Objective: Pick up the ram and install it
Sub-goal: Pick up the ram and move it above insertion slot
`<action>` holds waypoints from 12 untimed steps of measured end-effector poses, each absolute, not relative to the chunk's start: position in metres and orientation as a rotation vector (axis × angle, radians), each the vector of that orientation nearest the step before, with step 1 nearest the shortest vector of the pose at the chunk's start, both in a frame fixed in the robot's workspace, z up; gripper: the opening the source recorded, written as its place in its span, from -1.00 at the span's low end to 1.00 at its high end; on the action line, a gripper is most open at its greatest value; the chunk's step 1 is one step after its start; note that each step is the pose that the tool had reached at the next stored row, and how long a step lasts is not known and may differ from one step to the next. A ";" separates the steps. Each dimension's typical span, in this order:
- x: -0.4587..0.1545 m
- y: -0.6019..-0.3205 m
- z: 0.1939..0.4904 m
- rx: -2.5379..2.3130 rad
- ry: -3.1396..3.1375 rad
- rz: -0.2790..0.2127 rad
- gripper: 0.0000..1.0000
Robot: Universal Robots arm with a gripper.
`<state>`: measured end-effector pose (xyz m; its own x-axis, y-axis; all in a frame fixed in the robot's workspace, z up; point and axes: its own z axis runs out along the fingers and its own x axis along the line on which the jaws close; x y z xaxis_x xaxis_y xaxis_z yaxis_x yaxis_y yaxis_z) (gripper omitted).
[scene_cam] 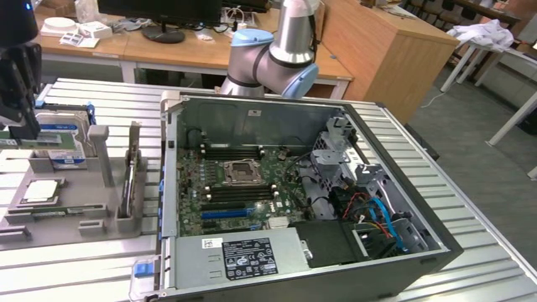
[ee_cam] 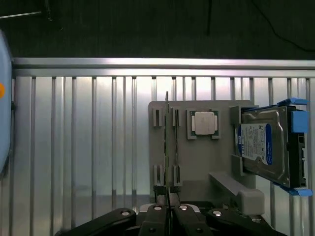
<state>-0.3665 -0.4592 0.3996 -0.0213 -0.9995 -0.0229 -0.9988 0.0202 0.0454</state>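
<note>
1. Plainly, the clearest label is the blue-and-white sticker on the hard drive (ee_cam: 263,142), which stands on edge in blue brackets. Its print is too small to read.
2. A black sticker with white print sits on the power supply (scene_cam: 250,257) at the lower middle of the exterior view (just as illegible).
3. The ram (scene_cam: 40,143) appears at the exterior view's upper left as a thin green strip. It lies level under the black gripper (ee_cam: 168,209) and above the grey tray (scene_cam: 84,201).
4. The fingers (ee_cam: 156,219) are pressed together on the ram, pinching its upper edge.
5. The wrist view meets the ram edge-on, so it is a thin dark line running between two pairs of slotted posts on the tray. A square silver processor (ee_cam: 203,123) lies just beside them.
6. I cannot tell whether the stick's lower edge touches the posts.
7. The exterior view adds the open computer case (scene_cam: 436,251) on the slatted metal desk (scene_cam: 487,189). Its motherboard (scene_cam: 239,182) sits mid-frame, well apart from the ram.
</note>
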 end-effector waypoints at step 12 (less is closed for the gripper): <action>-0.366 -0.459 0.413 2.187 -2.233 -0.076 -0.76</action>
